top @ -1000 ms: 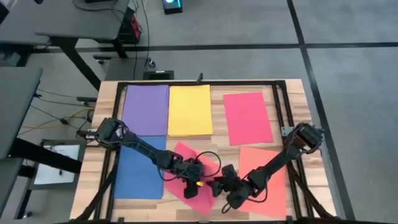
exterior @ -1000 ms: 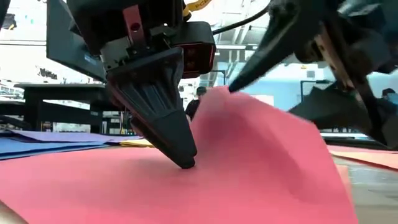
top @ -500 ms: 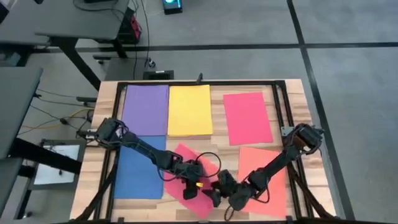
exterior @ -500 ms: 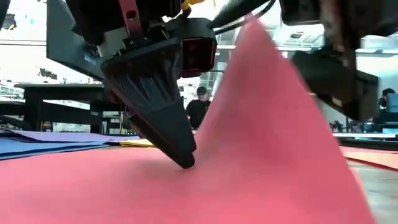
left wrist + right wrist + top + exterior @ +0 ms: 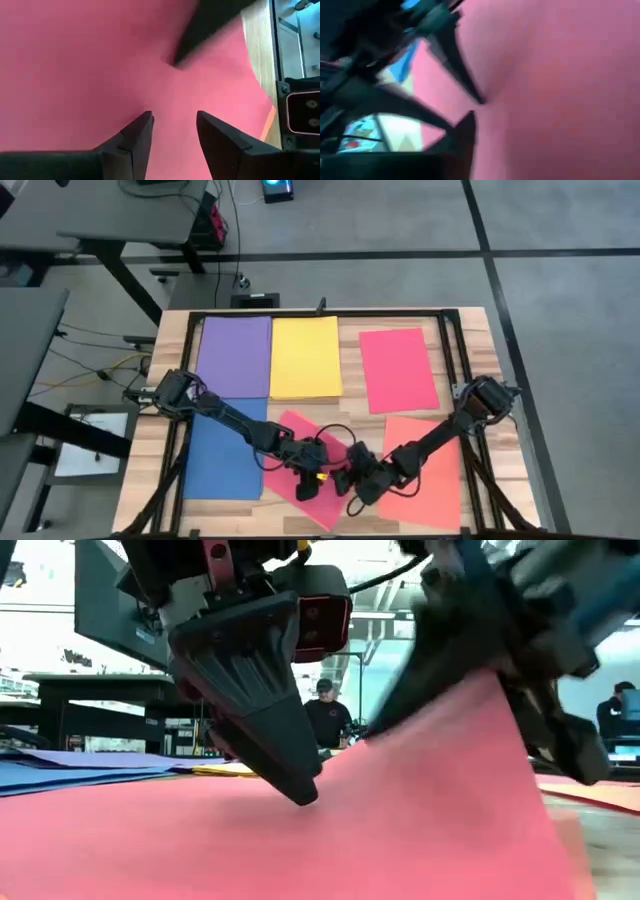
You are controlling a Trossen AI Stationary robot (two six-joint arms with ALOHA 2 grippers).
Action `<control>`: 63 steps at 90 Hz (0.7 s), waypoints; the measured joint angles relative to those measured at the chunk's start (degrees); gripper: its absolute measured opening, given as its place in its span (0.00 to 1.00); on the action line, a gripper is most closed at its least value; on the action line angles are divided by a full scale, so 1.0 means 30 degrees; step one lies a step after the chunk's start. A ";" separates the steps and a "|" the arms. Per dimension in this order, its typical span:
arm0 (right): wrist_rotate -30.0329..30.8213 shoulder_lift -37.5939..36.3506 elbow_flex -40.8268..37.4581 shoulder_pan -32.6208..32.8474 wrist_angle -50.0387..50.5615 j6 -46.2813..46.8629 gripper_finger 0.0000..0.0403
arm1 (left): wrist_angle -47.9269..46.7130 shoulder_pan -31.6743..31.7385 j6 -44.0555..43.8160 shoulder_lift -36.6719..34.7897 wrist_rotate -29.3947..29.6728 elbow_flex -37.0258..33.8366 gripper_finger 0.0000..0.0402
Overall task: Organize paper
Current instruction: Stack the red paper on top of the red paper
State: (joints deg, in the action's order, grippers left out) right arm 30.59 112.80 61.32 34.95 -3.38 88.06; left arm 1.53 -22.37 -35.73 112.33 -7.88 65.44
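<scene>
We see the left end effector [image 5: 300, 792] pressing its tip down on the tilted red-pink sheet [image 5: 305, 455] at the bench's [image 5: 470, 330] front middle, fingers slightly parted in its wrist view; the right end effector [image 5: 357, 485] appears to pinch that sheet's lifted edge, though blur hides the grip; purple [image 5: 236, 356], yellow [image 5: 305, 357], blue [image 5: 224, 448] and orange-coral [image 5: 435, 480] sheets lie flat around it.

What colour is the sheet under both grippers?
Red-pink sheet, clearest in the low view.
</scene>
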 joint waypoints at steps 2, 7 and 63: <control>-0.0144 -0.0085 0.0000 -0.0020 0.0183 -0.0174 0.06 | -0.0285 0.0001 -0.0028 -0.0079 -0.0194 0.0205 0.34; -0.0417 -0.0454 0.0000 -0.0005 0.0767 -0.0311 0.03 | -0.1226 -0.0008 -0.0034 -0.0408 -0.0489 0.0738 0.34; 1.0233 -1.4236 -0.2899 -0.1979 2.2663 1.3259 0.00 | -1.2799 0.1023 0.0921 -0.8412 -0.0278 0.5272 0.34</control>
State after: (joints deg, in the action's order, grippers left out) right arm 61.29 70.09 52.62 29.02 64.61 127.83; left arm -36.86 -19.31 -32.97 87.09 -8.71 81.25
